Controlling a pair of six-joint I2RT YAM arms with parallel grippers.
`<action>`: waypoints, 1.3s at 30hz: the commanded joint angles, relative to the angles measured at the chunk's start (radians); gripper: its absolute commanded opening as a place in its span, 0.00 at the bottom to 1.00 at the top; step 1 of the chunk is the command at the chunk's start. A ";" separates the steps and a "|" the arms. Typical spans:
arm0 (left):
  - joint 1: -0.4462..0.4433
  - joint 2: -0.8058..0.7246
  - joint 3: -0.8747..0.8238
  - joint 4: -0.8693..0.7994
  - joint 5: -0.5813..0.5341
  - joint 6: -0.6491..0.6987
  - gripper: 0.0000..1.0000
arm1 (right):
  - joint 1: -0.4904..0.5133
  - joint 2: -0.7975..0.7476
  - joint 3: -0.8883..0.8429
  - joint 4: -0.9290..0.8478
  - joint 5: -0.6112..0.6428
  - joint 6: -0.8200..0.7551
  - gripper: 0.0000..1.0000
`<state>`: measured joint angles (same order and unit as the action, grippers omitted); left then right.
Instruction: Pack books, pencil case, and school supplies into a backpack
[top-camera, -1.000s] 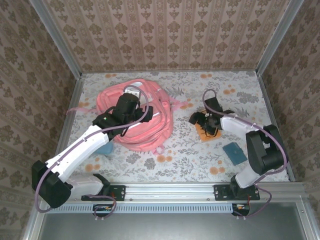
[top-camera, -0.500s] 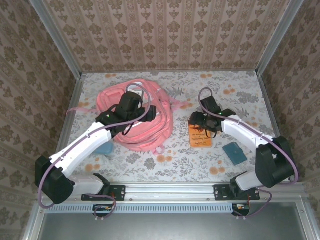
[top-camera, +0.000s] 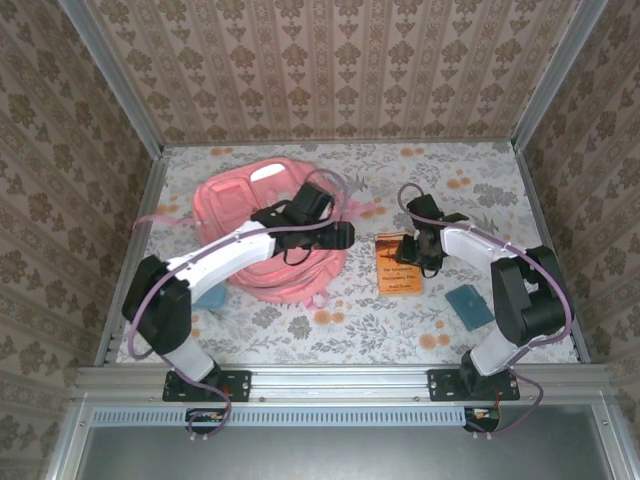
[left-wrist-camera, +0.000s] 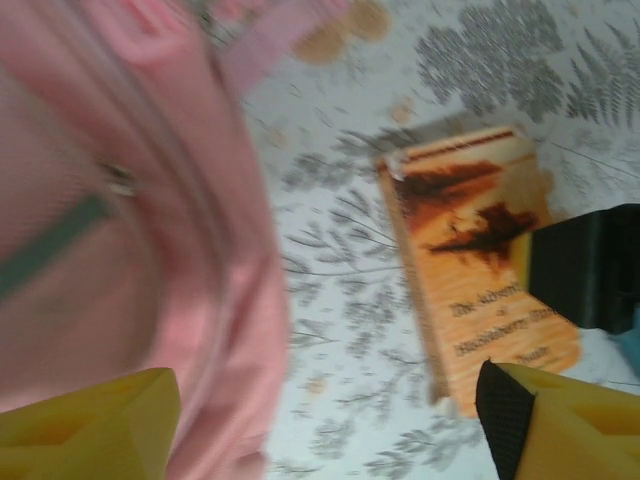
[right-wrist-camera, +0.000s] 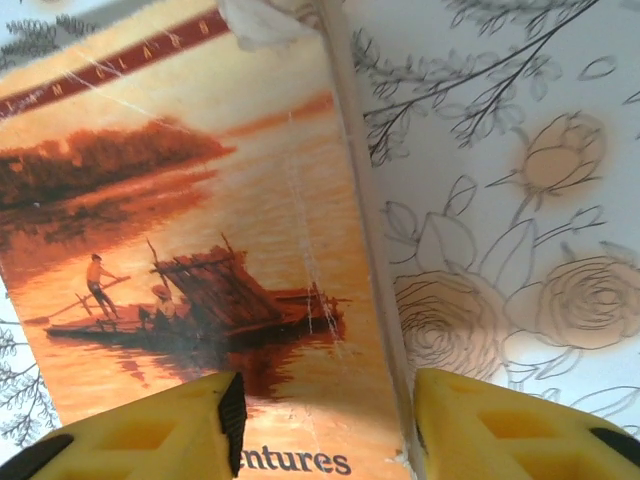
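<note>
The pink backpack (top-camera: 235, 200) lies at the back left of the table, and its edge also shows in the left wrist view (left-wrist-camera: 120, 200). My left gripper (top-camera: 338, 237) hangs open at the backpack's right edge, nothing between its fingers (left-wrist-camera: 320, 430). The orange-brown book (top-camera: 398, 270) lies flat on the cloth right of it (left-wrist-camera: 480, 260). My right gripper (top-camera: 427, 247) stands low over that book's upper right corner. Its jaws (right-wrist-camera: 330, 430) are apart, one finger over the cover (right-wrist-camera: 200, 220), the other just past the book's edge. A flat teal square (top-camera: 468, 305) lies right of the book. The pencil case lies in front of the backpack, partly hidden by my left arm.
The small light-blue pencil case lies by the left arm, in front of the backpack. A pink strap (top-camera: 155, 215) trails to the left wall. Metal rails (top-camera: 340, 378) and papered walls close in the floral tablecloth (top-camera: 330, 320).
My left gripper has swung right, from over the backpack to its right edge. The book has shifted a little to the left under the right gripper, and the right jaws have narrowed.
</note>
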<state>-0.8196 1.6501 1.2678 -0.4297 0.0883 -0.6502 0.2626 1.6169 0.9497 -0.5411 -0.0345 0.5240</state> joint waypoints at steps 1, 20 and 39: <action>-0.045 0.069 0.053 0.046 0.092 -0.110 0.73 | 0.005 -0.009 -0.043 -0.001 -0.075 -0.005 0.46; -0.089 0.371 0.145 0.049 0.188 -0.250 0.45 | 0.036 -0.068 -0.063 0.009 -0.197 -0.039 0.45; -0.090 0.432 0.205 -0.005 0.223 -0.230 0.29 | 0.038 -0.125 -0.045 0.010 -0.317 -0.016 0.30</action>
<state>-0.9016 2.0579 1.4433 -0.4381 0.2687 -0.8890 0.2905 1.5406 0.8928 -0.5247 -0.2546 0.4999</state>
